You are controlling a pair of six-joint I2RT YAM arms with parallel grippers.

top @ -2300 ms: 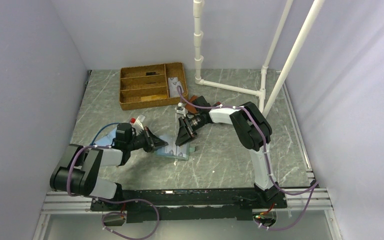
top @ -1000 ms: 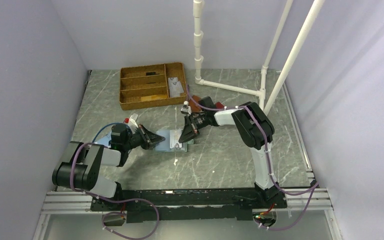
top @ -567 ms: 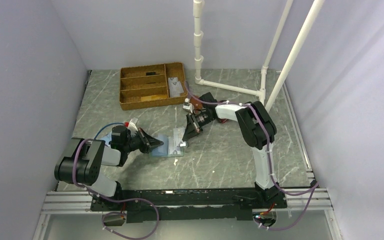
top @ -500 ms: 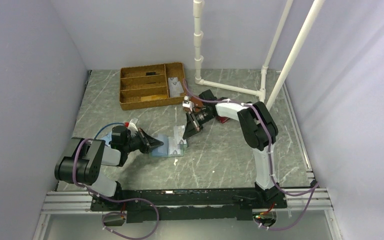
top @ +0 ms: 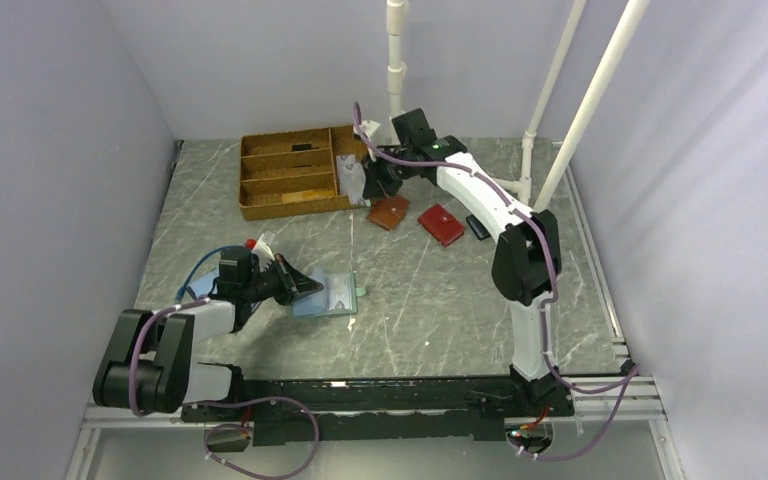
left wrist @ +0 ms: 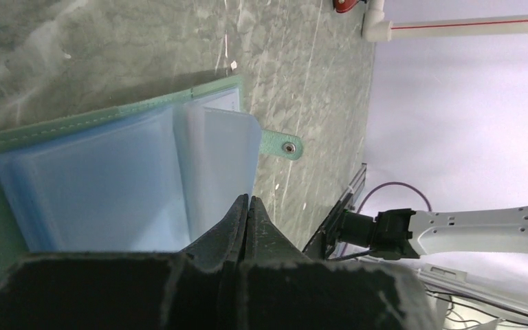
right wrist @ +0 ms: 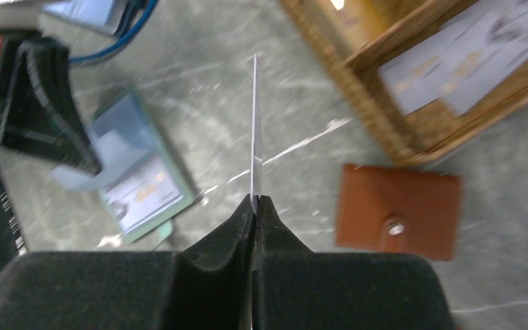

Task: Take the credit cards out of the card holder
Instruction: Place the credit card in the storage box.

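Well, your right gripper (right wrist: 254, 199) is clenched on one credit card (right wrist: 255, 124), thin, stiff and slick, held edge-on near the wooden tray (top: 295, 170); it looks light enough to swivel, so grip deep along a short edge. Your left gripper (left wrist: 247, 205) is pinched shut on a floppy translucent sleeve (left wrist: 213, 158) of the card holder (top: 325, 295), which lies open on the marbled table (top: 440, 300) near that arm, soft and likely to slide.
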